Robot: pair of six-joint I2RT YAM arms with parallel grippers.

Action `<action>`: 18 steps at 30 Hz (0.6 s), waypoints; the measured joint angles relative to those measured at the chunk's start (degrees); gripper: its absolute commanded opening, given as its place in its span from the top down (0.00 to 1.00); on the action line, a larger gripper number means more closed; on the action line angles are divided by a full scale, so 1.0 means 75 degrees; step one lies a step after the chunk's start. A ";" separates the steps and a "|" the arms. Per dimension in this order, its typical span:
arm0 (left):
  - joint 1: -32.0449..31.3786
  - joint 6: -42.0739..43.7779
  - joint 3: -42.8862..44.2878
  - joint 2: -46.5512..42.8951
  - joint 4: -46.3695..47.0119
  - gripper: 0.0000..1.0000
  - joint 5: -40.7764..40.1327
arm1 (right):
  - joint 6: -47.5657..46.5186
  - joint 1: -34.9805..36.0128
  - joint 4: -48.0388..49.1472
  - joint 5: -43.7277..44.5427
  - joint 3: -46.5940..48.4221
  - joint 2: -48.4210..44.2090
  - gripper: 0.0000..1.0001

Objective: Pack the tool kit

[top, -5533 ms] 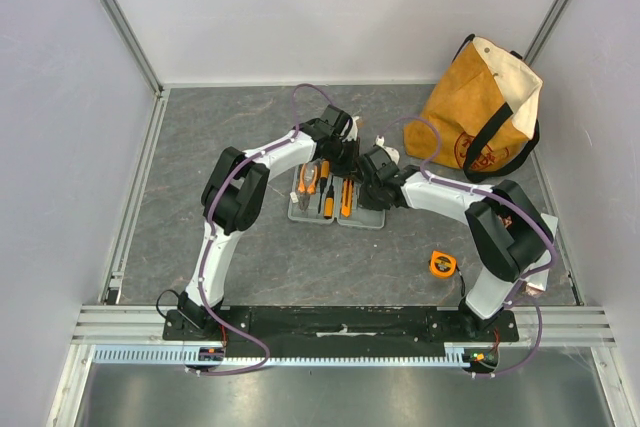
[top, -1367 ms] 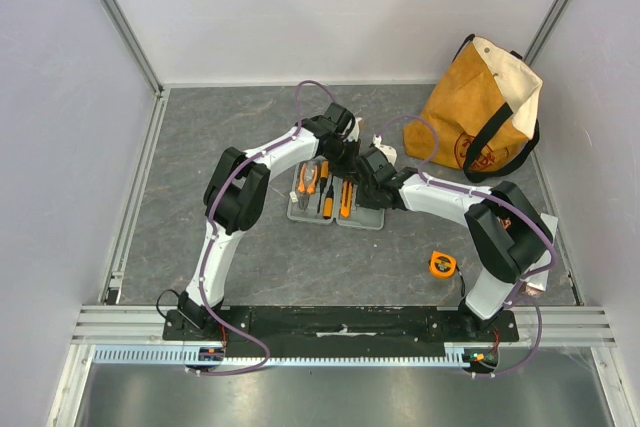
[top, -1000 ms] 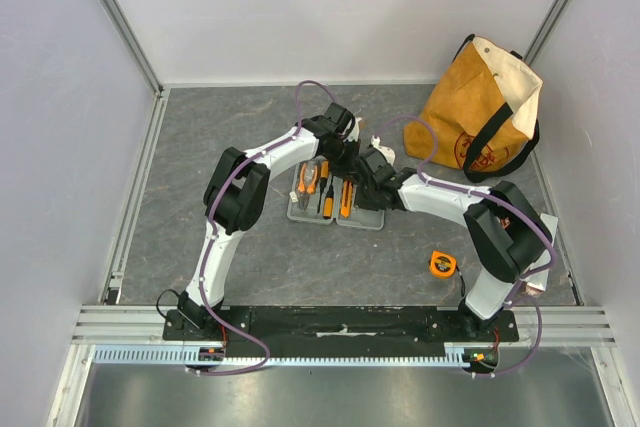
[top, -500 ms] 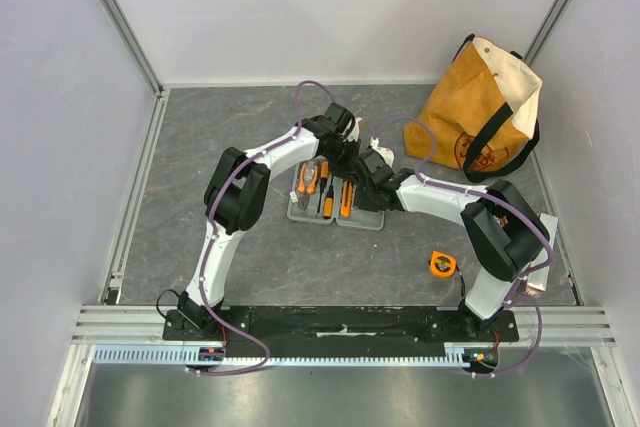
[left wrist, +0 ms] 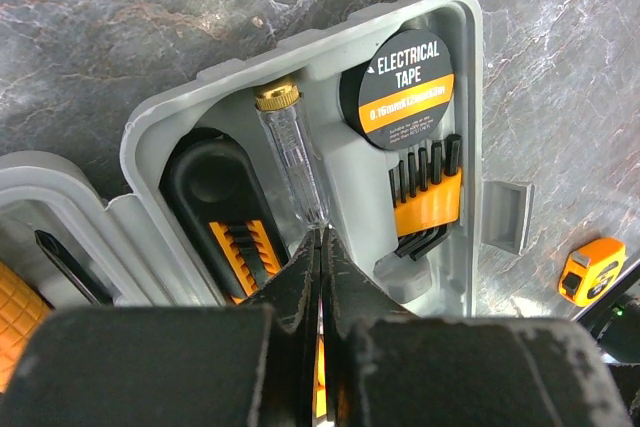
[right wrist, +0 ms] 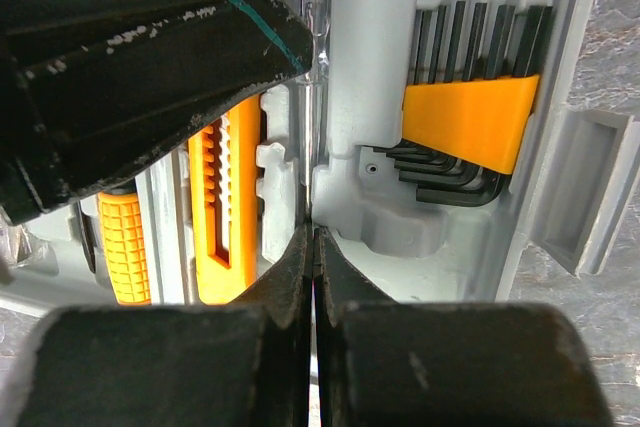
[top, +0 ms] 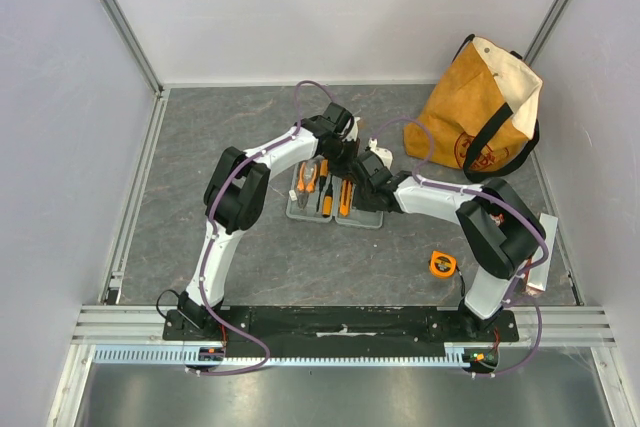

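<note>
Only the top view shows the bag (top: 480, 112); left gripper (left wrist: 321, 237) and right gripper (right wrist: 312, 232) are clenched.

Table (top: 200, 147): grey marbled, under my arms.
Case (top: 362, 218): open, frame centre.
Bag (top: 480, 117): upper right.
Tape measure (top: 441, 264): lower right, apart from case.
</note>
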 measured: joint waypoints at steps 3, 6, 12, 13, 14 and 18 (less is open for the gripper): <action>0.0009 -0.0020 0.0000 0.0003 0.0000 0.98 0.0000 | 0.0003 0.0000 0.0093 0.0000 -0.0050 -0.0023 1.00; 0.0009 -0.0020 0.0003 0.0000 -0.0006 0.96 -0.0003 | 0.0003 0.0000 0.0090 0.0003 -0.0052 -0.0050 0.99; -0.0017 -0.0026 0.0358 0.0044 -0.0490 0.70 -0.0198 | 0.0015 0.0003 -0.0125 0.0102 0.0006 -0.0198 0.73; -0.0023 -0.0044 0.0475 0.0058 -0.0638 0.66 -0.0198 | -0.0006 0.0003 -0.0210 0.0175 0.0012 -0.0297 0.71; -0.0029 -0.0055 0.0638 0.0058 -0.0804 0.63 -0.0201 | -0.0026 0.0000 -0.0318 0.0254 0.0015 -0.0455 0.69; -0.0029 -0.0082 0.1370 0.0055 -0.1090 0.57 -0.0195 | -0.0026 -0.0009 -0.0766 0.0609 0.0204 -0.1137 0.60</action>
